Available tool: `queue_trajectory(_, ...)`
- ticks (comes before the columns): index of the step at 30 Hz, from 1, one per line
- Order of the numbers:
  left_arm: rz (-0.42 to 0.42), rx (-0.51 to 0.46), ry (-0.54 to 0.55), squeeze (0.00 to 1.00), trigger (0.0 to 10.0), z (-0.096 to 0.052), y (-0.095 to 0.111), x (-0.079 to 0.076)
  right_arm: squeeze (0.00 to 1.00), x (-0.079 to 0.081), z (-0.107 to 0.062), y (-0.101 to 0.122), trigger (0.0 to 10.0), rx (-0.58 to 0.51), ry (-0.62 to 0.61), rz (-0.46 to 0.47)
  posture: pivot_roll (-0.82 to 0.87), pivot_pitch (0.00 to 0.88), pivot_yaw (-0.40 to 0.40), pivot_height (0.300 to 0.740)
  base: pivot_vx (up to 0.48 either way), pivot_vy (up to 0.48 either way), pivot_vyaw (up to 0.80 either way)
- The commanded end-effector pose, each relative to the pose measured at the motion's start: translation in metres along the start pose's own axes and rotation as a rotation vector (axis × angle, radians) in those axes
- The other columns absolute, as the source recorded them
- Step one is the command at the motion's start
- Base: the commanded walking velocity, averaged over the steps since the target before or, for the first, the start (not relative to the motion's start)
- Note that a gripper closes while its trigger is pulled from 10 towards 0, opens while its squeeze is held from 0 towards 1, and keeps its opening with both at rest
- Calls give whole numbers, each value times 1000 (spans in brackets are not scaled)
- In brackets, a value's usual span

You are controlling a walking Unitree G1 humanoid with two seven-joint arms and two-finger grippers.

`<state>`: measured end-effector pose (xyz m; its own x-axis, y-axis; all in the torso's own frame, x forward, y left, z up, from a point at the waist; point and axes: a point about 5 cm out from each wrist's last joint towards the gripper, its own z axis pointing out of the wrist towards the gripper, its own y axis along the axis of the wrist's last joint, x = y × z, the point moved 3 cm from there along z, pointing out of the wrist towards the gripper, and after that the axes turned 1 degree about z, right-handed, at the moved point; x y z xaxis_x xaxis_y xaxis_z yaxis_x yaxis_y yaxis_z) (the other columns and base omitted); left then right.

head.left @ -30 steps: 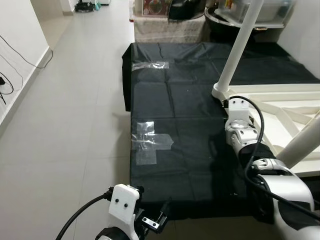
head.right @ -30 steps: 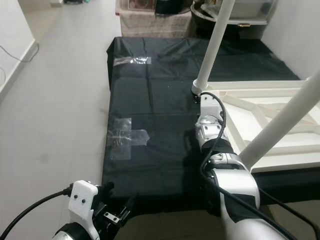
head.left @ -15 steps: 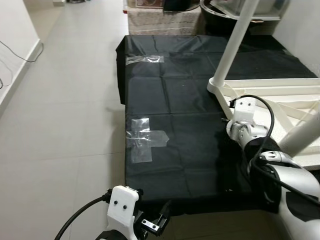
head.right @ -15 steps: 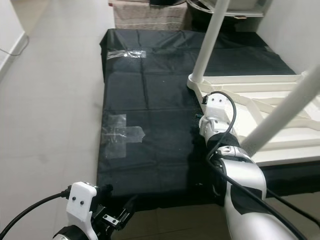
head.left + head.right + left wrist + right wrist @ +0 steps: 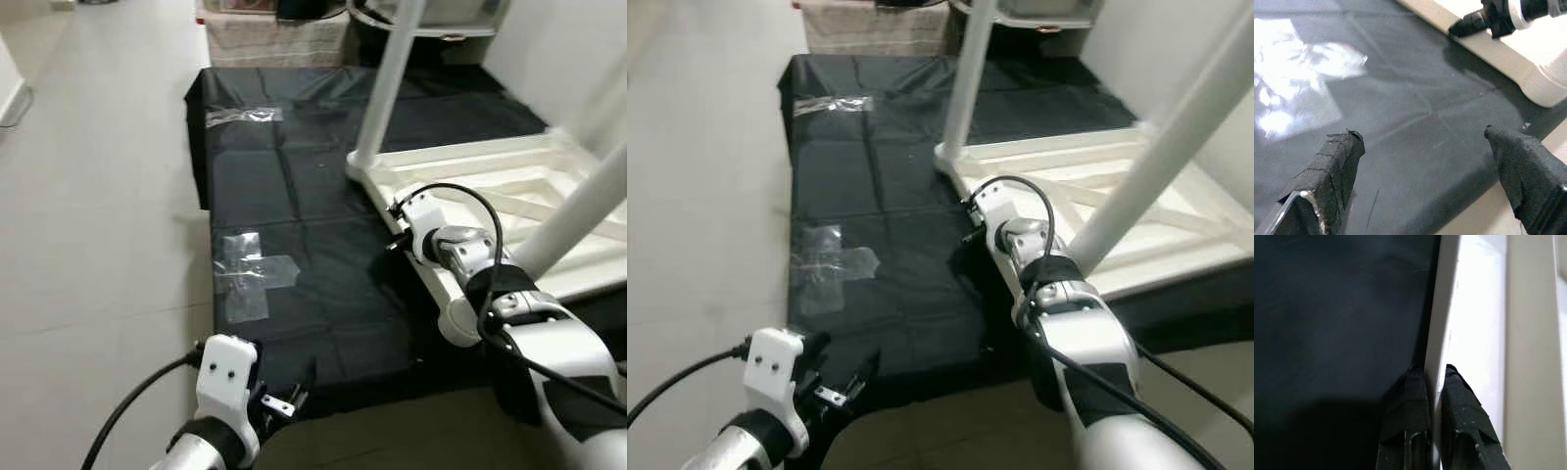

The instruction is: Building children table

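Our left gripper [image 5: 1425,181] idles with fingers spread over the black sheet [image 5: 294,196], while our right gripper [image 5: 1428,382] pinches the upturned table's rim [image 5: 411,259] (legs up), so next likely calls for shifting it steadily.

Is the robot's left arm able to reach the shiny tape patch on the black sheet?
Probably yes. The left tool hangs open over the near edge of the black plastic sheet, and nothing lies between it and the clear tape patch.
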<state>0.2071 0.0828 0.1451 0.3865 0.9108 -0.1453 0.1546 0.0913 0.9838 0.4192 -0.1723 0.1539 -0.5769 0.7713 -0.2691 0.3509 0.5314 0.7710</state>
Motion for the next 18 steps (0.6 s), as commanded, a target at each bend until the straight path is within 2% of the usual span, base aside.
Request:
queue_trajectory(1,-3,22,17,0,10000,1,-6,3,0,62,15,-23,0,51,405,-103,96,140,-76,740,0,0,0)
queue_trajectory(2,-3,22,17,0,10000,1,-6,3,0,62,15,-23,0,51,405,-103,96,140,-76,740,0,0,0)
queue_trajectory(4,7,15,17,0,10000,4,-6,4,0,72,7,-36,0,69,542,-183,94,120,-71,740,0,0,0)
queue_trajectory(5,7,15,17,0,10000,4,-6,4,0,72,7,-36,0,69,542,-183,94,120,-71,740,0,0,0)
queue_trajectory(8,24,-2,15,0,10000,9,-4,7,0,81,-13,-43,0,17,736,-298,97,86,-70,740,0,0,0)
queue_trajectory(12,29,-6,15,0,10000,11,-3,9,0,79,-22,-47,0,32,808,-368,100,82,-71,740,0,0,0)
queue_trajectory(13,32,-7,14,0,10000,12,-2,10,0,78,-26,-49,0,42,843,-405,99,81,-71,740,0,0,0)
queue_trajectory(14,33,-7,13,0,10000,12,-2,11,0,72,-32,-57,0,102,883,-506,99,79,-72,740,0,0,0)
queue_trajectory(15,33,-7,13,0,10000,12,-2,11,0,72,-32,-57,0,102,883,-506,99,79,-72,740,0,0,0)
queue_trajectory(16,31,-7,11,0,10000,13,-2,10,0,68,-31,-60,0,134,859,-554,99,78,-74,740,0,0,0)
queue_trajectory(18,30,-7,10,0,10000,13,-3,10,0,66,-30,-61,0,153,840,-583,98,78,-75,740,0,0,0)
